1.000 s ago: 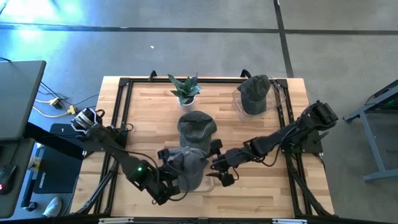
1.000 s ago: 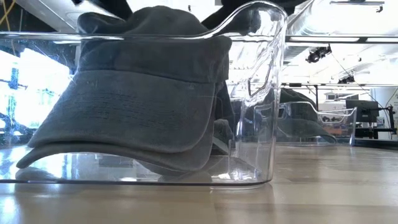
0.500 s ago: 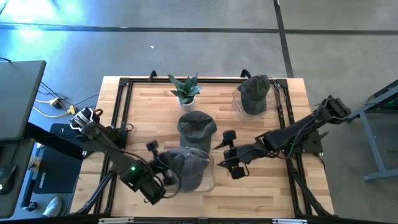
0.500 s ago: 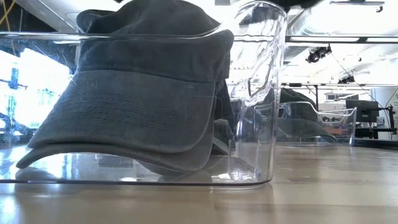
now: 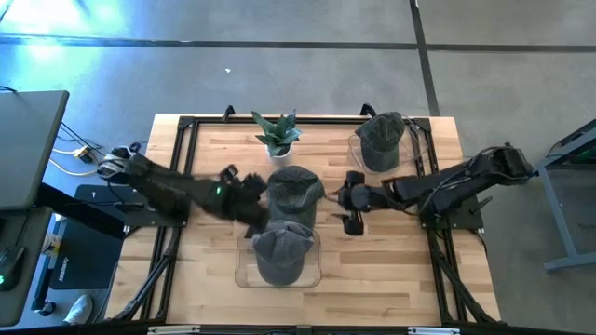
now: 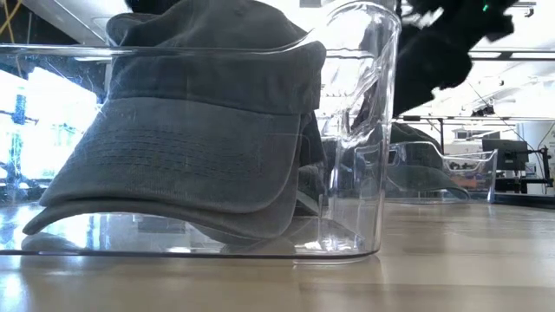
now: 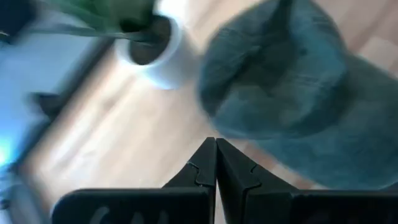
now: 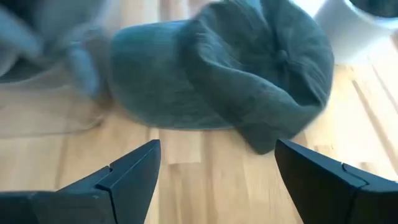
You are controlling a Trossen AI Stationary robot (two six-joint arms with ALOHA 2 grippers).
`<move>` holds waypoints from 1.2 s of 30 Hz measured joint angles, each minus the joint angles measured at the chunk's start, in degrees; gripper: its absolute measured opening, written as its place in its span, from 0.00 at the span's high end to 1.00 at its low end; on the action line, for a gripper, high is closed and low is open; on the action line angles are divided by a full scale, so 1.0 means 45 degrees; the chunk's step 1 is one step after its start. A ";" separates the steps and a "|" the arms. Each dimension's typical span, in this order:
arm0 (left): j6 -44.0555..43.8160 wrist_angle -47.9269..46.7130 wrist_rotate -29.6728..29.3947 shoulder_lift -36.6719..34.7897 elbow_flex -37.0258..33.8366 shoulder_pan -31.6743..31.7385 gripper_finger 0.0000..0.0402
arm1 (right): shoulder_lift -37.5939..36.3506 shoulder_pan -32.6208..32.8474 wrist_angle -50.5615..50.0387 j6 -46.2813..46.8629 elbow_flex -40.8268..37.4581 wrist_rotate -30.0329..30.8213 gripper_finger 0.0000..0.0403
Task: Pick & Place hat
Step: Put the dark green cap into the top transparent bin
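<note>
Three hats show from above: one loose hat [image 5: 295, 187] at centre, the left gripper [image 5: 250, 197] pressed together at its left, the right gripper [image 5: 352, 205] spread at its right. Right wrist view shows soft, light, crumpled cloth; its stiffer brim looks the surest hold.

Hat [image 5: 279, 253] in bin [image 5: 244, 275]; another hat [image 5: 295, 188] behind.
</note>
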 joint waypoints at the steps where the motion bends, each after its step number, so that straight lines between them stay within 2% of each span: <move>1: 0.0879 0.1269 0.0538 -0.0198 -0.0529 0.0529 1.00 | 0.0053 -0.0227 0.0337 0.0059 -0.0192 -0.0141 0.23; 4: 0.2939 0.4388 0.1882 -0.0701 -0.2074 0.1789 1.00 | 0.0387 -0.0835 0.1747 0.0108 -0.0732 -0.0293 0.23; 6: 0.3543 0.5782 0.2084 -0.0687 -0.2781 0.2467 1.00 | 0.0812 -0.1326 0.2747 0.0277 -0.0886 -0.0538 0.23; 13: 0.3420 0.7307 0.1061 -0.0640 -0.3952 0.3228 1.00 | 0.3099 -0.3039 0.4699 0.0340 -0.0032 -0.0847 0.23; 20: 0.4704 0.9338 0.1500 -0.0603 -0.3981 0.3204 1.00 | 0.5262 -0.4039 0.4635 -0.0125 0.1171 -0.2254 0.26; 25: 0.5378 1.1216 0.2424 -0.0400 -0.3977 0.3204 1.00 | 0.5565 -0.4183 0.4084 -0.0586 0.1510 -0.2788 0.45; 28: 0.6214 1.1976 0.2944 0.0084 -0.3999 0.3204 1.00 | 0.5148 -0.4231 0.3599 -0.0930 0.1510 -0.2977 0.64; 32: 0.6665 1.2652 0.2678 0.0102 -0.3662 0.3204 1.00 | 0.4358 -0.4226 0.2286 -0.1518 0.1449 -0.3256 0.92; 34: 0.6697 1.2890 0.2081 0.0125 -0.3527 0.3199 1.00 | 0.3843 -0.4170 0.1655 -0.1804 0.1442 -0.3231 0.97; 36: 0.6876 1.3455 0.1559 0.0137 -0.3381 0.3199 1.00 | 0.3152 -0.4082 0.1116 -0.1753 0.1442 -0.3088 0.94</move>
